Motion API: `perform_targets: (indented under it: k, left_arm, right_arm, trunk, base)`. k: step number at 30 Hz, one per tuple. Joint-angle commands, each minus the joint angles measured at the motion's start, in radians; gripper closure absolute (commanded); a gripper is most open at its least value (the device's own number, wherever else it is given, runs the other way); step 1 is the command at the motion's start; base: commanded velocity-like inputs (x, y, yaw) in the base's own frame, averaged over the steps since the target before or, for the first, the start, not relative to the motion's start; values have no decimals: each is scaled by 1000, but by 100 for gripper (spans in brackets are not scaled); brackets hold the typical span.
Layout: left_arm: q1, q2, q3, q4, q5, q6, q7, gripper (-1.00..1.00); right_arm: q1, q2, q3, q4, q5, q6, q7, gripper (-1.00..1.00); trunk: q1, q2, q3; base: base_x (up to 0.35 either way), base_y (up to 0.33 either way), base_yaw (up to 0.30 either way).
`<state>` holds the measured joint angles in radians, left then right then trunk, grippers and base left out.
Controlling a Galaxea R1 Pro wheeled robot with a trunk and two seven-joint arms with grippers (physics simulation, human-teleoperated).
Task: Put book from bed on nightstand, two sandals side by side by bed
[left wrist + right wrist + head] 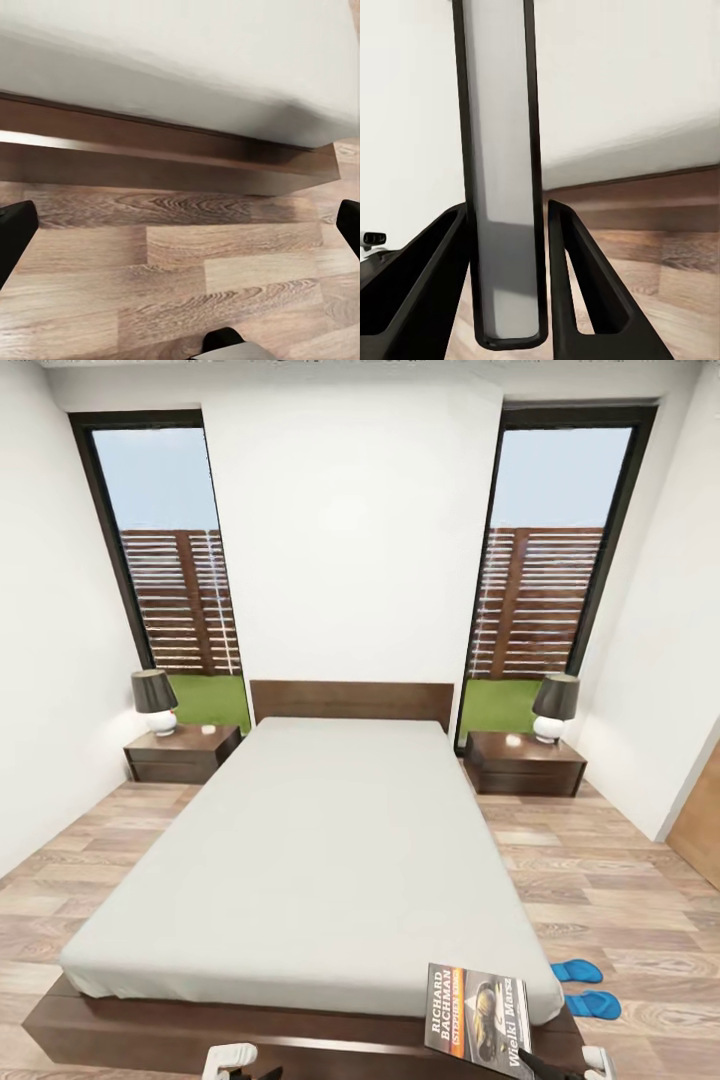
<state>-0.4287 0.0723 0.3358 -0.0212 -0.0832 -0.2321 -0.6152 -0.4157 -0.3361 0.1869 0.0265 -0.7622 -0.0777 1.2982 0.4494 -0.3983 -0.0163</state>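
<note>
Two fingers [577, 300] of the right pincer [506, 300] clamp the book [480, 1015]; left pincer [180, 225] spread apart

One bed [310, 840], one book [478, 1020], two sandals [577, 971] (blue), two nightstands [182, 752], two lamps [155, 700].

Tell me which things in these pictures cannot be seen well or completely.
- Book: the head view's bottom edge cuts its lower end; the right wrist view gives just its page edge.
- Sandals: the bed corner hides their inner ends.
- Left pincer: fingers mostly beyond the left wrist view's sides.
- Nightstand drawers: too small.
</note>
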Motion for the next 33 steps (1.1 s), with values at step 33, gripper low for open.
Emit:
perform_targets:
  k: [33]
  left_arm:
    - [0, 0, 6, 1, -9, -6, -1, -100]
  right_arm:
    - [-2, 3, 8, 3, -8, -13, -1, 100]
  trunk:
    - [1, -2, 7]
  base:
    - [0, 0, 78]
